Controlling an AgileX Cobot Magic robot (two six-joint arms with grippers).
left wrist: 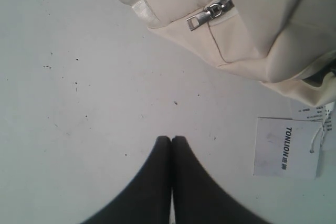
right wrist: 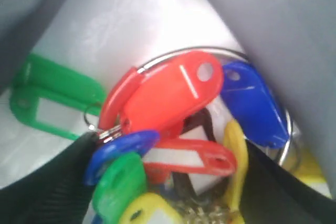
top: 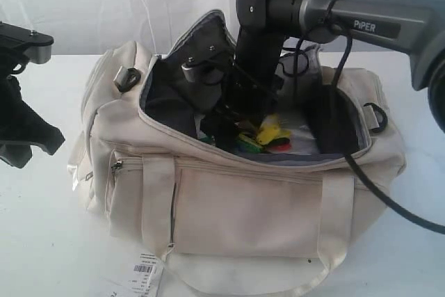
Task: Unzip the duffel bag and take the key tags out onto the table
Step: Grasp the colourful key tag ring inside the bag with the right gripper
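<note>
The cream duffel bag lies on the white table with its top zip open and the grey lining showing. Inside it lie the key tags, a bunch of red, blue, green and yellow tags on a metal ring. My right gripper reaches down into the bag. It stands open, with its black fingers on either side of the bunch. My left gripper is shut and empty, over the bare table beside the bag's left end.
A white hangtag lies on the table by the bag's front corner. A side pocket's metal zip pull is near the left gripper. The right arm's black cable trails over the bag's right side.
</note>
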